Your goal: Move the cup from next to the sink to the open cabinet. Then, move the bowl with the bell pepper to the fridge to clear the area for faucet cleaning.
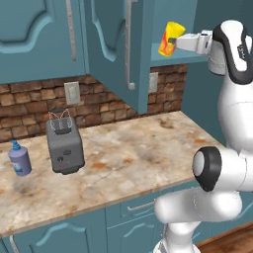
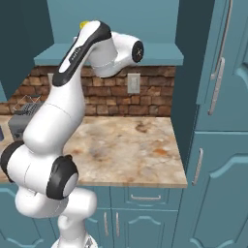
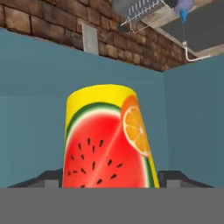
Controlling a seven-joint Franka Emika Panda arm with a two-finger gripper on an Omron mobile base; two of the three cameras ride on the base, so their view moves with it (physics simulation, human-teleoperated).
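1. Holding the cup [image 1: 169, 39] at the open cabinet [image 1: 148, 54], over the outer end of its teal inner shelf [image 1: 178, 60], with the gripper [image 1: 184, 42] reaching in from the right of the left base view.
2. Jaws standing wide, one to each side of the cup's lower part; in the hand view the cup [image 3: 107, 138] sits squarely between the two dark finger tips, so judged to be a grip on it, though actual contact at the pads is too low in that view to confirm.
3. Cup tilted, leaning with its yellow top toward the hand; whether its base touches the shelf cannot be told.
4. First half of the task judged almost finished: cup carried up to the cabinet, not yet released.
5. Left for this half: setting the cup upright on the shelf, opening fully, backing the hand out without knocking it over.
6. Second half judged not begun: bowl, bell pepper and fridge unaccounted for here.
7. On the worktop [image 1: 143, 148]: a grey toaster [image 1: 64, 143] near the back left, a blue soap bottle [image 1: 19, 158] at the left edge just beside it, the rest bare marble.
8. Risk worth noting: a tilted cup let go near the shelf's front edge could tip or roll off.
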